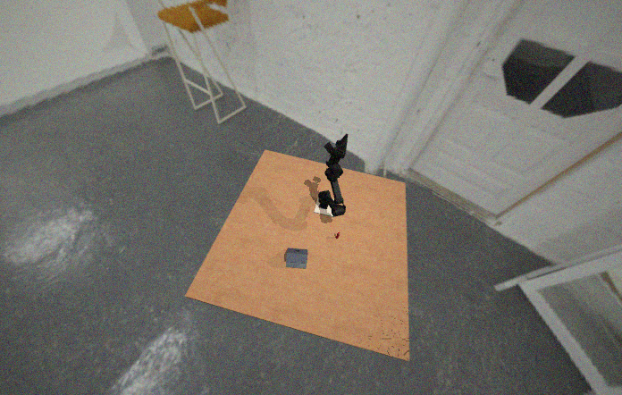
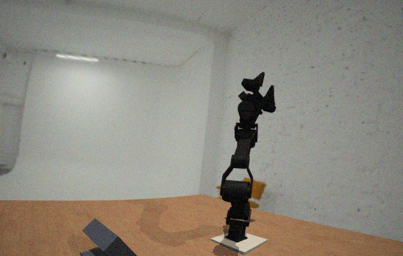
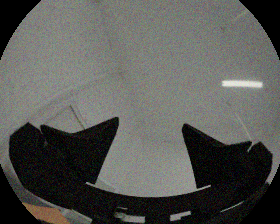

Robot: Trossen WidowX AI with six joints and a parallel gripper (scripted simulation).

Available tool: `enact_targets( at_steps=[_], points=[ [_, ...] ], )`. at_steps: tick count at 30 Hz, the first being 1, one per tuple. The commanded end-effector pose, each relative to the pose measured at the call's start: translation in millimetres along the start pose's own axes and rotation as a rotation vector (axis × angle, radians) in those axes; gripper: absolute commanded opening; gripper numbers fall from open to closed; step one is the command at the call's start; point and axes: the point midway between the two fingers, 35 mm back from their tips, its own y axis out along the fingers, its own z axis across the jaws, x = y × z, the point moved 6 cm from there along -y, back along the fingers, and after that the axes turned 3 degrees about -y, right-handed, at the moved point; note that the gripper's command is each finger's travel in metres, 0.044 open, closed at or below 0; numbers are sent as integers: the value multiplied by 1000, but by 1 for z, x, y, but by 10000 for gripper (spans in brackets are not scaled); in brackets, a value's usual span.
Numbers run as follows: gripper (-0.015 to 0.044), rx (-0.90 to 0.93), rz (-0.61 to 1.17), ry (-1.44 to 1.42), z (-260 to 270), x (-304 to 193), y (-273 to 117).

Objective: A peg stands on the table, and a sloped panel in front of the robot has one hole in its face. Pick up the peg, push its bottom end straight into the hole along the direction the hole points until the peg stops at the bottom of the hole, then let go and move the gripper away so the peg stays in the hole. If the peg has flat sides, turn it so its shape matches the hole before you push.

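Observation:
The peg (image 1: 337, 235) is small and red and stands on the table (image 1: 353, 294) between the arm's base and the panel; only its red top (image 2: 227, 255) shows at the bottom edge of the exterior view. The sloped panel (image 1: 297, 260) (image 2: 101, 234) is a blue-grey block left of the peg. A small dark mark shows near its upper edge in the top view; the hole's shape cannot be made out. My gripper (image 2: 267, 79) (image 3: 152, 124) is open and empty, raised high above the arm's base, fingers pointing up, far from peg and panel. Neither object shows in the wrist view.
The black arm stands upright on a white base plate (image 1: 322, 211) (image 2: 252, 243), behind the peg as seen from the top view. A wall rises behind the arm. An orange stool (image 1: 196, 17) stands on the floor beyond the table. The table's edges show around these things.

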Motion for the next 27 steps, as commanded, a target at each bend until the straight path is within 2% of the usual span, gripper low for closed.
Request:
enact_targets(
  at_steps=[1,2,27],
  points=[
    [426,1,-2,1,0,0,0],
    [440,4,-9,4,1,1,0],
    [440,235,-302,315,42,63,0]
  ],
)
